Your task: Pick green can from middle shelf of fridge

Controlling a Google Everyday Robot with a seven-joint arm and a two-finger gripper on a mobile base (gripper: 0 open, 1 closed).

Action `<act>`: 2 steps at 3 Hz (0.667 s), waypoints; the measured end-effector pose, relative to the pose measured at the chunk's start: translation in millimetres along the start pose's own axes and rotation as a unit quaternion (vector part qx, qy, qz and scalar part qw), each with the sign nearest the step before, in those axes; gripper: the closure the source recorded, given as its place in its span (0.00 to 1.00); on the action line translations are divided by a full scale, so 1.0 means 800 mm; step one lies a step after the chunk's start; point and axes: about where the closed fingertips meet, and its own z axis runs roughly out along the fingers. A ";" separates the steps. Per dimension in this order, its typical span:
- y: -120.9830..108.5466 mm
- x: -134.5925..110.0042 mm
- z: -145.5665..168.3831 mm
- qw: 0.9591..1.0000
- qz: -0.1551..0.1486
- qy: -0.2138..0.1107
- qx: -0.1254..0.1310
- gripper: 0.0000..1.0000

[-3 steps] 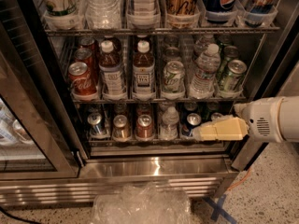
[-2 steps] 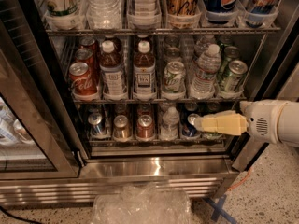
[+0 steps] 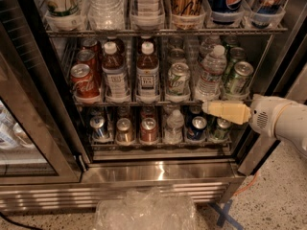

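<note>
Fridge [image 3: 158, 172] open, racks exposed. Green can [image 3: 238, 76] upright at front of rightmost lane on middle shelf [image 3: 125, 102], just right of water bottle [image 3: 211, 73]; untouched.

My claw [image 3: 209, 108] at right of cabinet, level with shelf's front edge, just below and left of can. Cannot tell whether claw wide or narrow.

Progress, my judgement: approach mostly done, nothing grasped. Left: rise to can height, line up, close on can, draw out clear of bottle.
</note>
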 end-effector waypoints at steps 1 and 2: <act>-0.003 -0.002 0.001 1.000 0.000 -0.003 0.006 0.00; -0.004 0.004 0.009 1.000 0.003 -0.012 0.016 0.00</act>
